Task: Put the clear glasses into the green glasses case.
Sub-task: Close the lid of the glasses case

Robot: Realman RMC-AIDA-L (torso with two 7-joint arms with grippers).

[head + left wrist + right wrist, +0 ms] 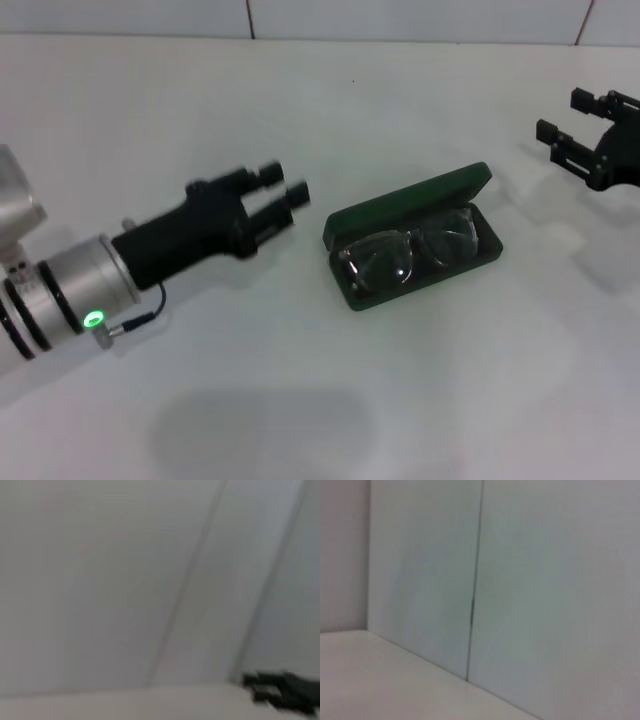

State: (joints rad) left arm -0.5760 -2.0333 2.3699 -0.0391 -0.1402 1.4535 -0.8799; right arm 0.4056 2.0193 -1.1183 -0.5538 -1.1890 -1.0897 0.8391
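The green glasses case [375, 295] lies open in the middle of the white table, its lid [410, 200] tilted back on the far side. The clear glasses [410, 255] lie inside it, lens and arms within the dark lining. My left gripper [285, 190] is open and empty, hovering just left of the case with its fingers pointing toward it. At the far right, my right gripper [575, 125] is raised, open and holding nothing. The left wrist view shows only wall panels, a strip of the table and, far off, the other arm's gripper [282, 690]. Only the wall and table edge show in the right wrist view.
A white panelled wall [400, 18] runs along the back of the white table [320, 400]. No other objects stand on it.
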